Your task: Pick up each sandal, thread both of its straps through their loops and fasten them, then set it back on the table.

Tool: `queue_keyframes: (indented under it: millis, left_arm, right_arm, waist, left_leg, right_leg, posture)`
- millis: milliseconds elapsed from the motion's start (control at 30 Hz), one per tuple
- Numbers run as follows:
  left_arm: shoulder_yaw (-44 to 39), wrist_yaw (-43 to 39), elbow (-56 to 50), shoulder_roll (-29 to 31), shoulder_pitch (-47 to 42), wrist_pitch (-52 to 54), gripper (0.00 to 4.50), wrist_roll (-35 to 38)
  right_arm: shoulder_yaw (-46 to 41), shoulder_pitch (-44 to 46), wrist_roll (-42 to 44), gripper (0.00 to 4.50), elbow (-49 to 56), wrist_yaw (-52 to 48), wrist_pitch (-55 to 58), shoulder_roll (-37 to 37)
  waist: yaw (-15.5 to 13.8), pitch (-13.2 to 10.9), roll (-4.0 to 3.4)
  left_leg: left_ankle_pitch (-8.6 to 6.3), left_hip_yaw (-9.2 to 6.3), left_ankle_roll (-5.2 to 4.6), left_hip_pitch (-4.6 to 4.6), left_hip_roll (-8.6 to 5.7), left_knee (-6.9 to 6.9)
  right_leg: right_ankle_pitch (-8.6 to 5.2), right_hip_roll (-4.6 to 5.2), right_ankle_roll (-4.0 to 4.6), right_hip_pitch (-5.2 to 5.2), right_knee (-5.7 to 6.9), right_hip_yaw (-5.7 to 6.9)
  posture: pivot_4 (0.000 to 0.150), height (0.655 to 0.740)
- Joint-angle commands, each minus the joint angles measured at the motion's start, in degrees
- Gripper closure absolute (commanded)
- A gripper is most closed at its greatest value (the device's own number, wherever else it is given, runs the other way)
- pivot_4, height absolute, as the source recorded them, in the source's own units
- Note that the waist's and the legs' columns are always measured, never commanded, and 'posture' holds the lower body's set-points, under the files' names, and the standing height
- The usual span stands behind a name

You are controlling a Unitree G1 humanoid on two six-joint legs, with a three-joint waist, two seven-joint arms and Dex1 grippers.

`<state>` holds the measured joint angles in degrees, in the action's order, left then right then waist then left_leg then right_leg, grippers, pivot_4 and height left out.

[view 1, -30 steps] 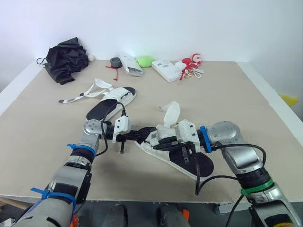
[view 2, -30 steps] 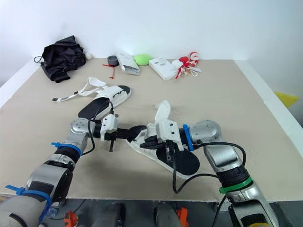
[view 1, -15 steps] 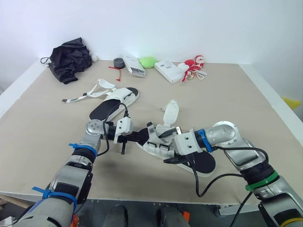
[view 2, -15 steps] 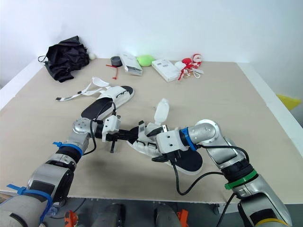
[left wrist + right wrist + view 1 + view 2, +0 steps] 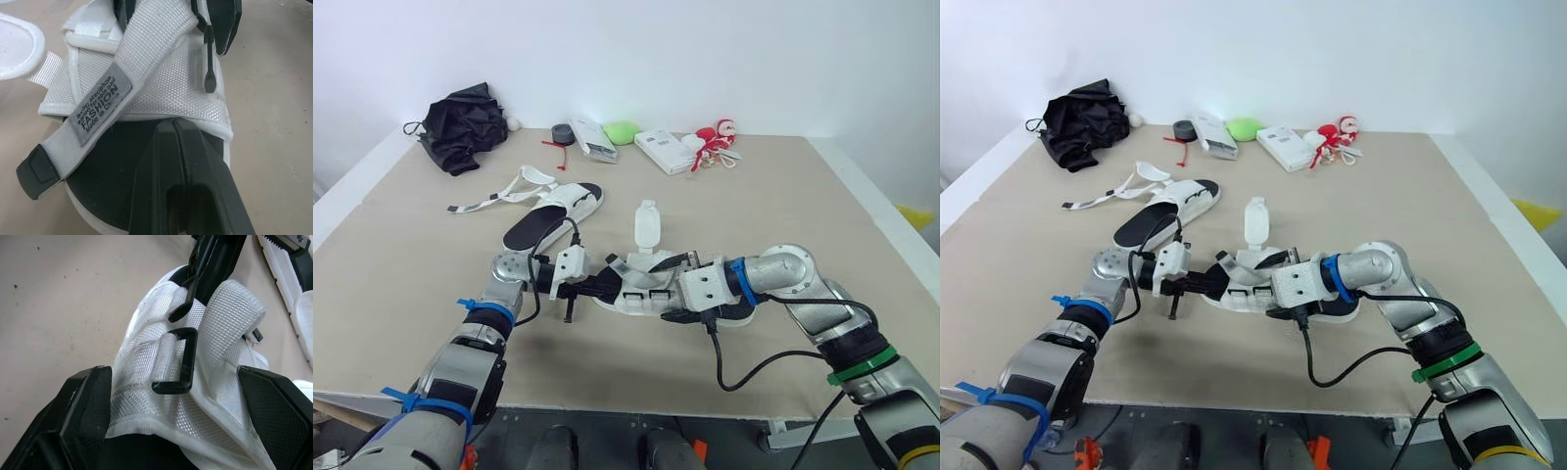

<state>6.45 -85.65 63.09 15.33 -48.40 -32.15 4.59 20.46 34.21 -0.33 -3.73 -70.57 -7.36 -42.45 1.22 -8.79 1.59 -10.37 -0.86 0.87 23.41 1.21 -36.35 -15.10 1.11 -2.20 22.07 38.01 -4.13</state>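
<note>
The table (image 5: 803, 196) is viewed from the robot's head by both eye views, from above its near edge, facing forward and down toward the far wall. Almost the same scene is covered by the two, offset slightly sideways. The near sandal (image 5: 646, 294) is seen at very close range by each wrist view, along the left gripper (image 5: 175, 125) facing right and along the right gripper (image 5: 178, 377) facing left. That sandal is shared by all four views.

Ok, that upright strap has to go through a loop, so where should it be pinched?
Pinch the upright strap just below its rounded tip, from above: it stands up from the near sandal, broad face toward the robot, tip free.
</note>
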Motion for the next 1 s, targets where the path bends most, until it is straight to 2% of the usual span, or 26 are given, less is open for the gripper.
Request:
queue_keyframes:
  millis: [33,133,200,333,533,700,1000]
  left_arm:
    - [2.3,-0.1,2.6,0.6,2.2,1.1,4.50,-3.3]
    - [2.2,-0.1,2.6,0.7,2.3,1.0,4.50,-3.4]
    - [2.2,0.0,2.6,0.7,2.3,1.1,4.50,-3.4]
    - [2.2,0.1,2.5,0.7,2.4,1.2,4.50,-3.3]
    - [2.2,0.3,2.4,0.6,2.7,1.0,4.50,-3.2]
    - [2.2,0.6,2.1,0.5,3.2,0.9,4.50,-3.1]
    - [2.1,0.9,1.9,0.8,3.5,0.9,4.50,-3.0]
  right_arm:
    - [-5.1,0.4,10.6,0.08,4.5,-3.9,12.7,-0.7]
    - [-9.1,4.7,24.5,0.08,10.2,-4.8,32.8,1.0]
    - [-10.3,7.4,29.6,0.08,11.7,-4.2,41.8,1.8]
    - [-11.0,12.1,35.1,0.08,11.3,-0.2,56.6,3.9]
    - [-11.4,21.7,38.5,0.08,0.7,10.7,82.2,10.5]
    - [-11.2,26.7,36.5,0.08,-7.0,17.4,92.1,14.0]
    - [-5.2,28.6,35.5,0.08,-9.0,18.1,94.9,11.9]
  waist:
    - [0.0,0.0,0.00]
    - [0.0,0.0,-0.05]
    - [0.0,-0.1,-0.15]
    - [0.0,0.0,-0.06]
    - [0.0,0.0,-0.20]
    - [-0.1,0.0,-0.20]
    - [0.0,0.0,-0.23]
  left_leg:
    - [0.01,0.08,-0.01,0.02,0.00,0.00]
    - [0.00,0.16,-0.01,0.12,0.03,0.10]
    - [0.00,0.14,-0.01,0.14,0.07,0.12]
    - [0.00,0.06,0.00,0.15,0.36,0.12]
    - [0.09,0.35,-0.16,0.54,0.43,0.21]
    - [0.12,0.40,-0.21,0.84,0.50,0.20]
    - [0.26,0.60,-0.44,1.15,0.46,0.18]
  right_leg:
    - [-0.01,0.02,-0.02,0.01,0.00,0.01]
    - [-0.03,0.03,-0.06,-0.14,0.00,0.00]
    - [-0.01,0.00,-0.04,-0.10,0.01,0.01]
    - [-0.05,0.01,0.11,0.13,0.00,0.26]
    - [0.09,0.21,0.17,0.39,0.02,0.21]
    - [0.08,0.31,0.15,0.81,0.02,0.46]
    - [0.20,0.25,-0.03,0.96,0.02,0.48]
  posture:
    - [0.150,0.7400]
    - [0.150,0.7400]
    - [0.150,0.7400]
    - [0.150,0.7400]
    - [0.150,0.7400]
    - [0.150,0.7400]
    - [0.150,0.7400]
